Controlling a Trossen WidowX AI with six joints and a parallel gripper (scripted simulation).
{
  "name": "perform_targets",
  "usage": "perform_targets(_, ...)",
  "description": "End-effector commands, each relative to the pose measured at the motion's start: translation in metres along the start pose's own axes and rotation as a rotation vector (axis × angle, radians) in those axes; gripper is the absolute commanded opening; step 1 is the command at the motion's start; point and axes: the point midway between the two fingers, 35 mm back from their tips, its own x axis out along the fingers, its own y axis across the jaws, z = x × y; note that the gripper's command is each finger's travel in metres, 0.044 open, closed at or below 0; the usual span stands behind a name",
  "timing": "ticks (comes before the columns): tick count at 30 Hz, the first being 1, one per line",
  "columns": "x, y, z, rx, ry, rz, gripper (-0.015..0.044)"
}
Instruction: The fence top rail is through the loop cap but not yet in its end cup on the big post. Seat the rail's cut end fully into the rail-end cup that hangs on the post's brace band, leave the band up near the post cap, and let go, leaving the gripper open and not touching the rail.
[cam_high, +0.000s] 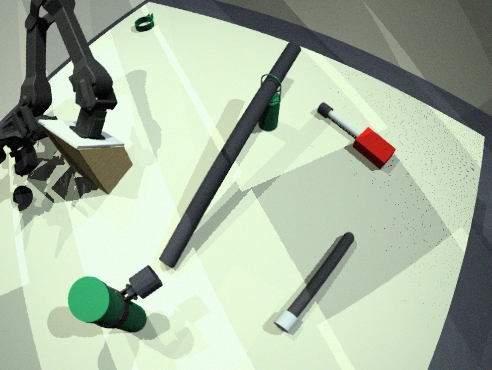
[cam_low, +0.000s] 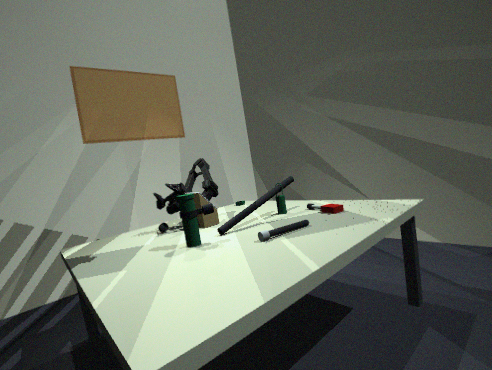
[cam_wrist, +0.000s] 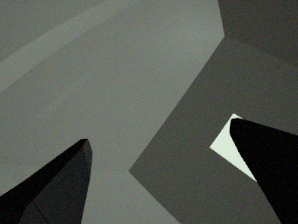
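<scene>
The long dark rail (cam_high: 220, 172) (cam_low: 255, 206) slants down through the wire loop cap (cam_high: 279, 86) on the small green post (cam_high: 269, 117) (cam_low: 281, 205). Its low end is at the table top, apart from and below the dark rail-end cup (cam_high: 145, 281) (cam_low: 205, 209). The cup hangs at the side of the big green post (cam_high: 89, 299) (cam_low: 191, 232), on a dark band partway up; its mouth faces roughly toward the rail. My gripper (cam_wrist: 161, 136) is open with nothing between its fingers. It is folded back beside the arm's base, well away from rail and cup.
A short dark rod (cam_high: 320, 277) (cam_low: 290, 228) with a white end lies beside the long rail. A red-headed mallet (cam_high: 374, 148) (cam_low: 332, 208) lies beyond the small post. A green ring clamp (cam_high: 143, 21) (cam_low: 240, 203) lies at the far edge. The arm stands on a brown block (cam_high: 107, 167) (cam_low: 208, 217).
</scene>
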Motion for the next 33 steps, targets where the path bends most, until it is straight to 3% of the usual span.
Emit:
perform_targets(1,0.000,0.001,0.000,-0.015,-0.008,0.001,0.0426)
perform_targets(6,0.025,-0.007,0.002,-0.352,-0.185,-0.117,0.0440)
perform_targets(12,0.061,-0.036,0.020,-0.759,-0.404,-0.374,0.0440)
perform_targets(17,0.089,-0.071,0.031,-1.100,-0.463,-0.661,0.0440)
perform_targets(25,0.115,-0.145,0.062,-1.532,-0.410,-1.178,0.0440)
perform_targets(33,0.117,-0.212,0.093,-1.876,-0.195,-1.660,0.0440)
